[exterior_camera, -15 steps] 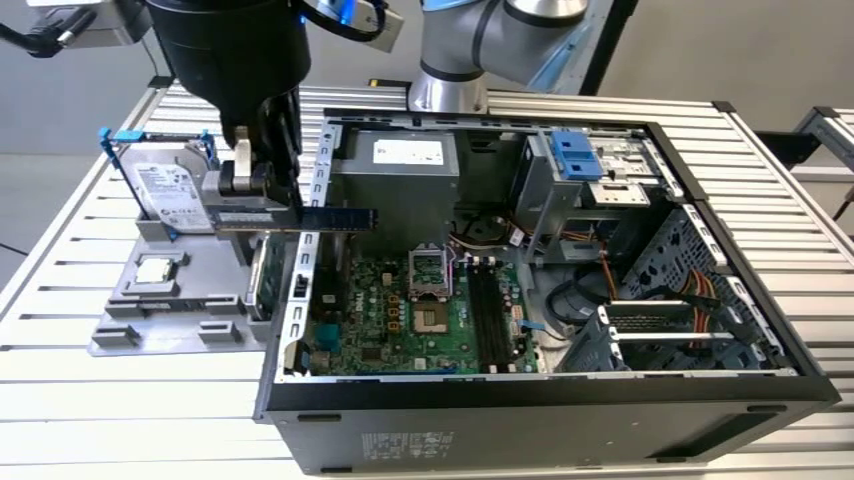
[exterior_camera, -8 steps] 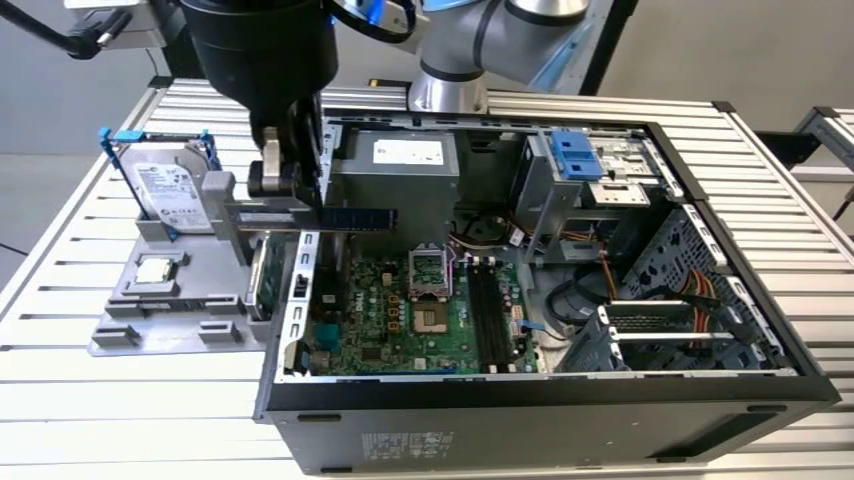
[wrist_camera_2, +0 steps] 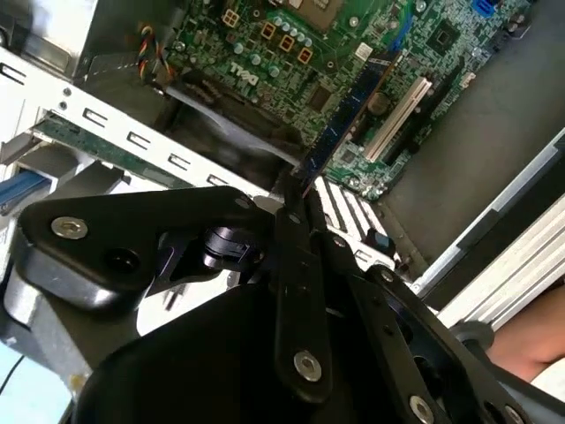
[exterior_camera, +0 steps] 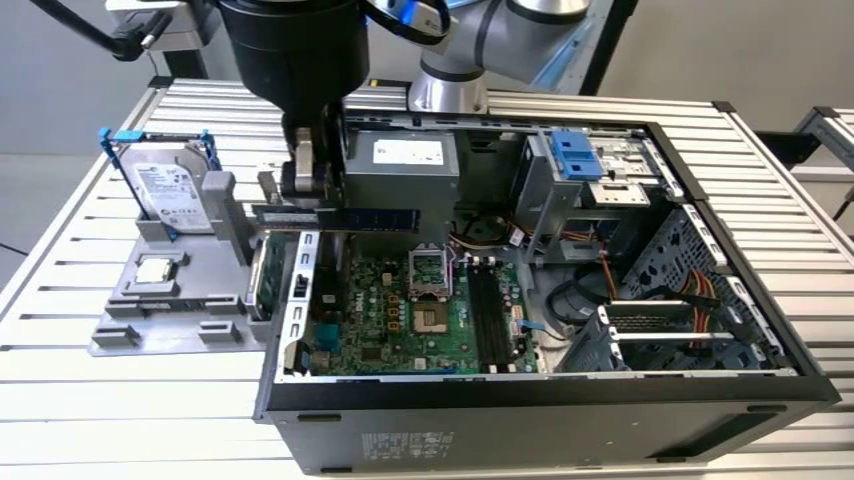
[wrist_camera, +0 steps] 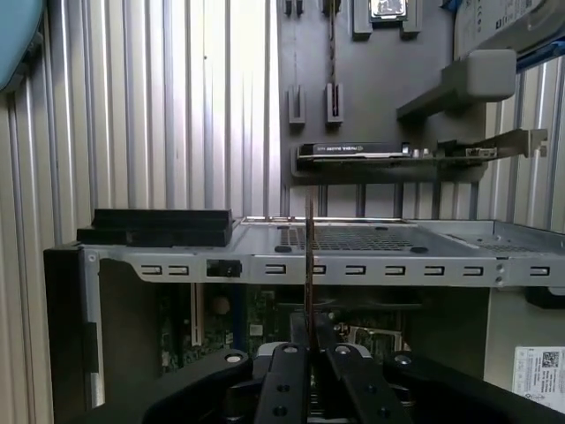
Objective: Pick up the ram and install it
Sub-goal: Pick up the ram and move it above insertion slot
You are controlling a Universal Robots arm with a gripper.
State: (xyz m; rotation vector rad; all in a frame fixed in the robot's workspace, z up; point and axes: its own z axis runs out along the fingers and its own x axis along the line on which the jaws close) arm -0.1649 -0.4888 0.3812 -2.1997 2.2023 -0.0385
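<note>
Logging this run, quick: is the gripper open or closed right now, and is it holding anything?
Gripper: shut on the ram, holding it over the open computer case.

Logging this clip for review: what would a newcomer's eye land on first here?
The black gripper holds a long, thin bluish-dark ram stick level above the open black computer case, near its edge at the exterior view's left. Beside the case, a grey parts tray carries a silver hard drive.
</note>
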